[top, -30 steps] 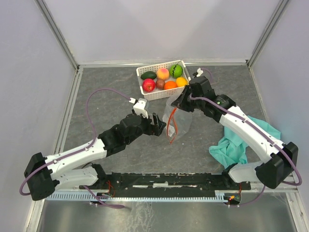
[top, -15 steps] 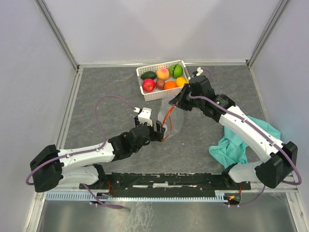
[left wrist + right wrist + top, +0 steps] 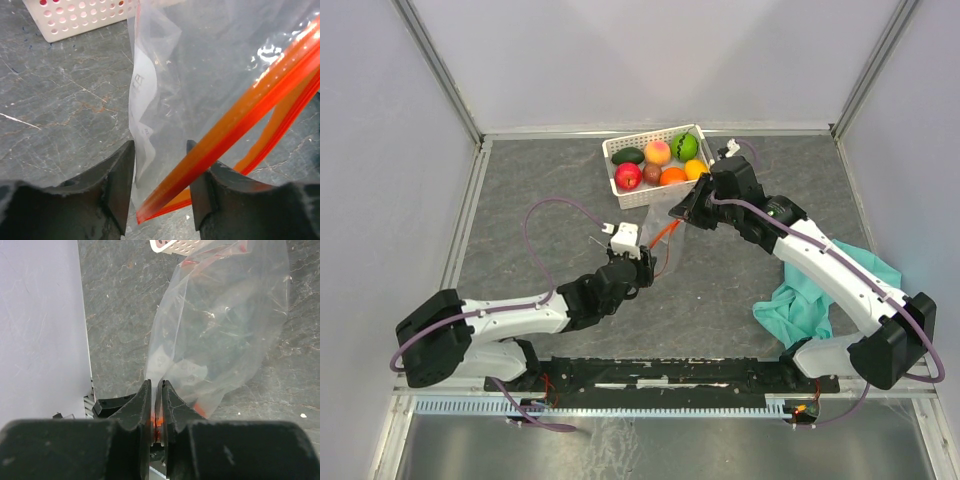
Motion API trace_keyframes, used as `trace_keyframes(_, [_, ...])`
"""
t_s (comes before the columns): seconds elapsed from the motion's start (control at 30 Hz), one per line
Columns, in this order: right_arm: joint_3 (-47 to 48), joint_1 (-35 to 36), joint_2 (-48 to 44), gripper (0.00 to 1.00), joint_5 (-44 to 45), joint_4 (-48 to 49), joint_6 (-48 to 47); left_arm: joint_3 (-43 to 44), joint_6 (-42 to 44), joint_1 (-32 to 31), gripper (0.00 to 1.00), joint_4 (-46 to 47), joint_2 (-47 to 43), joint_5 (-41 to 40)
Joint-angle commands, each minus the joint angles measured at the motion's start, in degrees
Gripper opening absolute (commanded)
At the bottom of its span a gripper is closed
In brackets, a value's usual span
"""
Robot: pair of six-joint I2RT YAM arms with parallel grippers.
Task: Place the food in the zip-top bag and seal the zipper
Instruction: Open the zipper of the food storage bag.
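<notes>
Grey, stone-veined tabletop enclosed on three sides by plain pale lavender walls, with a light metal rail running along the table's edges. A white perforated basket stands at the far centre and contains the food: red, orange, peach and green toy fruits, all inside it. A crumpled teal cloth lies at the right, under the right arm. Just in front of the basket, the clear zip-top bag is lifted off the surface between the two arms. The right gripper is clenched on the red zipper at the bag's upper end. The left gripper straddles the bag's lower corner, its jaws apart with film and strip loose between them.
</notes>
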Motion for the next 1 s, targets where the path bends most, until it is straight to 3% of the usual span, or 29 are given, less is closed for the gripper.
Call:
trace_keyframes(0.0, [0.4, 0.3, -0.4, 0.16, 2.3, 0.0, -2.0, 1.0, 2.6, -0.3, 0.46, 0.1, -3.0, -3.0])
trace_keyframes(0.23, [1.0, 0.2, -0.2, 0.24, 3.4, -1.0, -6.7, 2.9, -0.6, -0.2, 0.03, -10.6, -8.2, -2.1])
trace_keyframes(0.53, [-0.6, 0.3, -4.0, 0.54, 1.6, 2.7, -13.4, 12.2, -15.3, -0.2, 0.03, -33.8, -10.4, -2.4])
trace_keyframes(0.7, [-4.3, 0.5, -8.0, 0.65, 0.2, 5.8, -16.7, 19.0, -23.7, -0.1, 0.03, -47.0, -8.2, -2.7])
trace_keyframes(0.97, [-8.5, 0.5, -17.8, 0.83, 3.6, 8.3, -23.5, 27.0, -29.6, -0.1, 0.03, -54.0, -3.2, -1.3])
